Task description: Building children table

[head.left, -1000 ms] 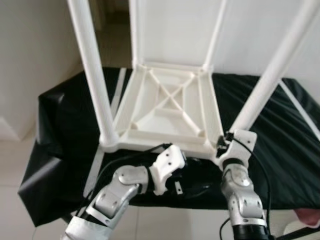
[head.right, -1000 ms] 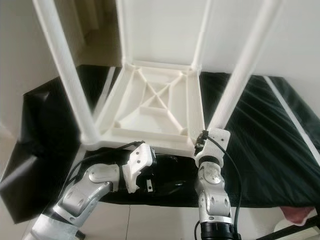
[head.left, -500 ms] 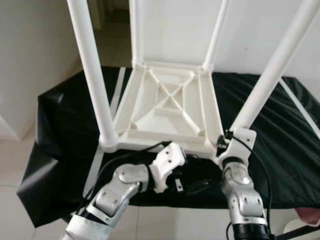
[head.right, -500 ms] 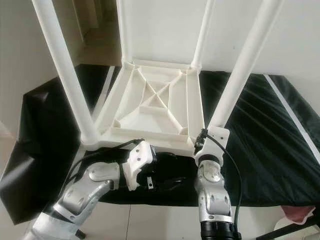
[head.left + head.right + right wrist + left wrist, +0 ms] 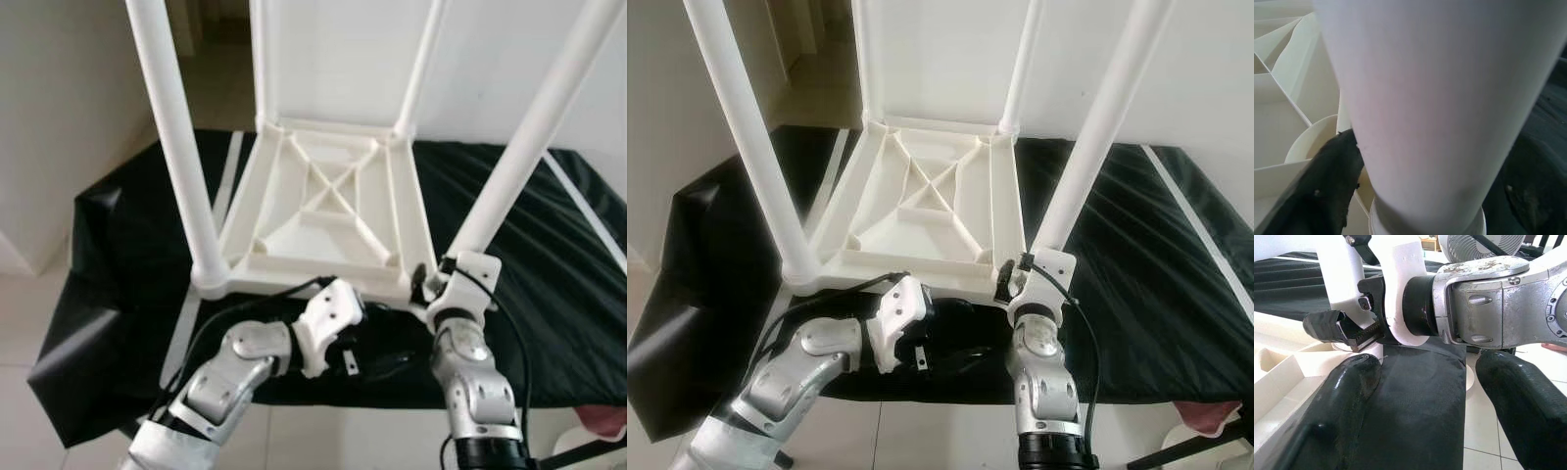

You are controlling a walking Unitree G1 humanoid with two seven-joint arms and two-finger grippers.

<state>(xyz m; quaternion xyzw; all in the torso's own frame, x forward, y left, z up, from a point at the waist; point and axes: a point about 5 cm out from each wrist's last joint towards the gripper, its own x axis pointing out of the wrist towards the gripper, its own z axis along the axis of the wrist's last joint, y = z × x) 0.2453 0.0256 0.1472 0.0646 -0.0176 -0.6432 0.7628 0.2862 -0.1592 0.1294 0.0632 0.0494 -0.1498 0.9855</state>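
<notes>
Right tool [image 5: 1415, 196] astride table leg [image 5: 1440, 98] — far finger hidden

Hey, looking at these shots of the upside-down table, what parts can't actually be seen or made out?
- Tops of the four table legs: cut off by the upper edge in both eye views.
- Right gripper: its far finger is hidden behind the near right leg in the right wrist view.
- Pink object: cut off at the corner, unidentifiable.

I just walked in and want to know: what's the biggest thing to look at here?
A white children's table lies upside down on a black cloth, its four legs pointing up. The right gripper sits at the base of the near right leg, while the left gripper reaches in below the table's near edge.
</notes>
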